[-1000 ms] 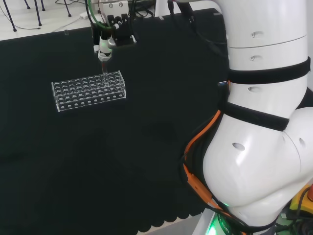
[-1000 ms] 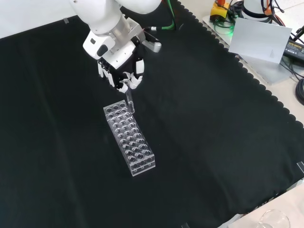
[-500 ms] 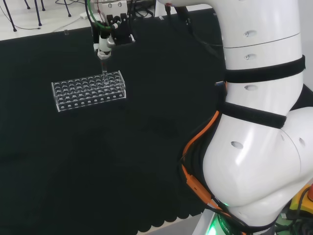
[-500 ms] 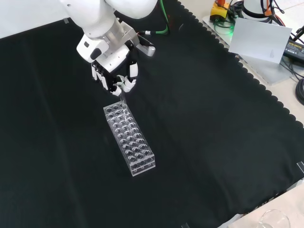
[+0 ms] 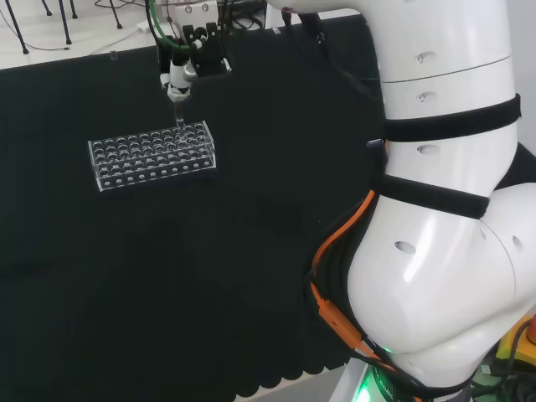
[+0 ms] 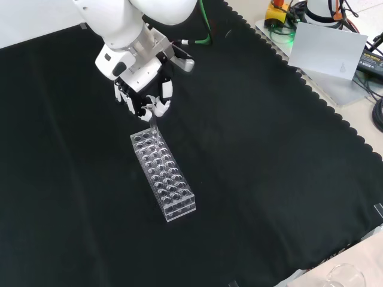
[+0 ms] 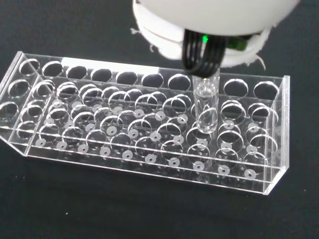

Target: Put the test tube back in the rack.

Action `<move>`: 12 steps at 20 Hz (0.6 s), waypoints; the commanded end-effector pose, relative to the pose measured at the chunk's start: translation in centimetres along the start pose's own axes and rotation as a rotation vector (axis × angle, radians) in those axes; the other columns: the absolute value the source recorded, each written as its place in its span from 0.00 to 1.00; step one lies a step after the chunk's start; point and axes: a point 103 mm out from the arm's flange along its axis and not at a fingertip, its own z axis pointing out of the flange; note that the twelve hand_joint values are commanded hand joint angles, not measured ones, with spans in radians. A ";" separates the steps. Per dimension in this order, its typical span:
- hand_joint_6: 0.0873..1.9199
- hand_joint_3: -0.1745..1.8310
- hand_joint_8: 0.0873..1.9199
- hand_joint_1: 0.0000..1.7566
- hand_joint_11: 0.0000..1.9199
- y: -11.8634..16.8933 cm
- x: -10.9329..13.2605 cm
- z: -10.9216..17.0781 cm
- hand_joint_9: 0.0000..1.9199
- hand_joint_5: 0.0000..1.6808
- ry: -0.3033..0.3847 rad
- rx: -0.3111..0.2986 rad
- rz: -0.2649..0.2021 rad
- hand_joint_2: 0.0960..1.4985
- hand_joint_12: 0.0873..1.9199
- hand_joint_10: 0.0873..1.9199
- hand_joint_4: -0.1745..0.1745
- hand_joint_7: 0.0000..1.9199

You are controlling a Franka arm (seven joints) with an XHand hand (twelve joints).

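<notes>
Black and white hand (image 6: 145, 98), fingers curled and pinching the top of the clear glass test tube (image 7: 206, 106), which hangs upright straight below the palm. Compared with a second ago, shifted leftward and a touch lower in the front view, bringing the tube from beside the rack's far corner to a spot over the holes at that near-hand end; almost no change over the last half second, so apparently settled into alignment. Rounded tube bottom in the wrist view poised over a hole toward one end of the rack, seemingly level with or just dipping past the top plate; impossible to tell whether already inside the hole. Directly beneath the hand, the clear plastic test tube rack (image 6: 163, 174) with its rows of round holes, stretching away from the hand toward the viewer in the front view, and leftward from under the hand in the head view (image 5: 151, 154). Under everything, the black cloth-covered table (image 6: 269, 155). Judged meaning for the task: sideways positioning looks finished, leaving a straight descent into the chosen hole and then a release. Main risk: tube tip catching the hole's rim if slightly off centre.
</notes>
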 end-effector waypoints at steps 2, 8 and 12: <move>0.24 0.37 0.29 0.82 0.53 -0.2 0.0 0.4 0.69 0.78 0.003 0.007 0.001 0.40 0.59 0.27 0.00 0.89; 0.24 0.37 0.29 0.82 0.53 -0.5 0.0 0.0 0.69 0.78 0.009 -0.001 0.000 0.40 0.59 0.27 0.00 0.89; 0.24 0.37 0.29 0.82 0.53 -0.8 -0.3 -0.2 0.69 0.78 0.021 -0.015 -0.004 0.40 0.59 0.27 0.00 0.89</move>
